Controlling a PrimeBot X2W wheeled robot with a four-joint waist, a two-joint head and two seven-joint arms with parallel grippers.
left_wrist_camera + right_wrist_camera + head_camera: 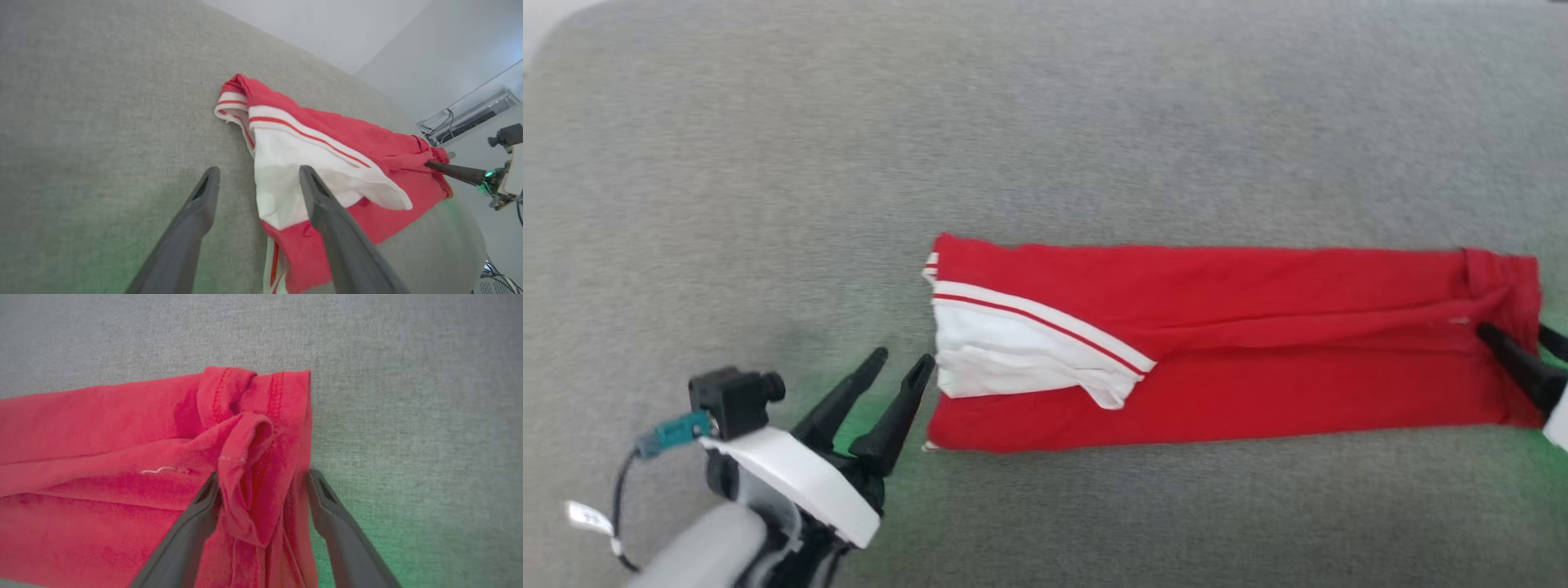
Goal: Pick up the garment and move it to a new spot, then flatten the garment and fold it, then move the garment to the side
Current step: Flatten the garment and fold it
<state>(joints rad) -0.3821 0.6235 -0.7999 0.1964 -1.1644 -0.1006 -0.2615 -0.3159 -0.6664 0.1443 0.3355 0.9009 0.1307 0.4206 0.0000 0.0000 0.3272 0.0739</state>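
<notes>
Lying folded, garment (1258,327); right wrist view reveals bunched hem (261,416).

The garment (1258,343) lies on the surface (1045,122) as a long folded strip, running left to right across the middle and right of the head view. A sleeve (1005,359) lies on top of it at the left end. The left gripper (903,357) sits just beside that end — off the cloth, nearer the robot. At the opposite end the right gripper (262,475) straddles a bunched fold of the hem — one finger on the cloth, the other at its edge.
</notes>
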